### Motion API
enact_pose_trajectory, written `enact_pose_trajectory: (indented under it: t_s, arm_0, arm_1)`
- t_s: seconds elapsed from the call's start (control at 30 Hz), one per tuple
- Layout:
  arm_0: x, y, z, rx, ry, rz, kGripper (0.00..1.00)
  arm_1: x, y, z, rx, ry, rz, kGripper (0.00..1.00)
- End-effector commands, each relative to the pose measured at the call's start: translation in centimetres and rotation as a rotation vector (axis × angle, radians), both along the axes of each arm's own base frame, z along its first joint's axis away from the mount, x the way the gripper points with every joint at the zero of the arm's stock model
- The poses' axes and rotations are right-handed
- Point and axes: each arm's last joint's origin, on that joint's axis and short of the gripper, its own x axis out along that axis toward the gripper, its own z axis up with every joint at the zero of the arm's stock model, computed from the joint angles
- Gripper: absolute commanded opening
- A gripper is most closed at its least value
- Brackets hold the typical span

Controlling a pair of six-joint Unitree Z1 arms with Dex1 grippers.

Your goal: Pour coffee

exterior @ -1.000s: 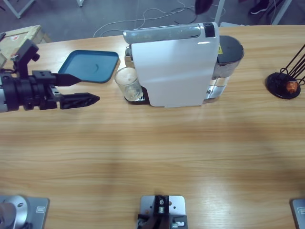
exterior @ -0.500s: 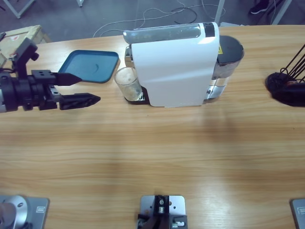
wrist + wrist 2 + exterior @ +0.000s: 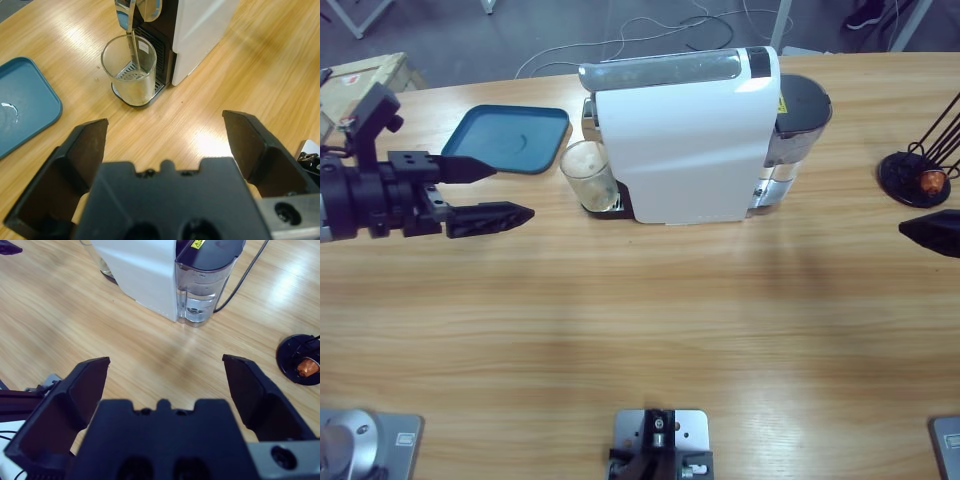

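A clear glass tumbler (image 3: pixel 588 172) stands on the drip grate under the spout of the white coffee machine (image 3: pixel 690 140). In the high view its inside looks pale tan. In the left wrist view the grate shows through the tumbler (image 3: pixel 130 70), a thin streak drops from the spout into it, and I cannot make out the coffee for sure. My left gripper (image 3: pixel 513 191) hovers open left of the tumbler, pointing at it, nothing between its jaws (image 3: pixel 165 125). My right gripper (image 3: pixel 165 365) is open and empty, right of the machine; only one jaw tip (image 3: pixel 932 232) shows at the high view's right edge.
A blue tray (image 3: pixel 510 138) lies behind my left gripper, left of the machine. A black wire capsule stand (image 3: pixel 918 178) with an orange capsule sits at the far right. The machine's water tank (image 3: pixel 205 285) faces my right gripper. A cardboard box (image 3: pixel 360 78) sits at the back left.
My right gripper's jaw has come into the high view at the right edge, moving down past the capsule stand. My left gripper has crept slightly right toward the tumbler.
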Motion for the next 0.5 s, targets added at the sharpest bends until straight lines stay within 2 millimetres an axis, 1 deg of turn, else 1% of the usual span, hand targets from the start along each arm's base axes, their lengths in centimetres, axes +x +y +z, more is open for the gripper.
enact_pose_trajectory:
  t_s: [0.03, 0.23, 0.5]
  arm_0:
    - [-0.56, 0.3, -0.44, 0.023, 0.002, 0.003, 0.996]
    - [-0.54, 0.28, -0.76, 0.031, 0.012, 0.003, 0.996]
    - [-0.36, 0.14, -1.03, 0.039, 0.021, 0.003, 0.996]
  arm_1:
    - [-0.46, -0.22, -0.25, 0.005, 0.0, 0.027, 1.0]
    - [-0.47, -0.18, -0.35, 0.009, 0.01, 0.029, 1.0]
    - [0.16, 0.56, -0.56, -0.009, 0.025, 0.029, 1.0]
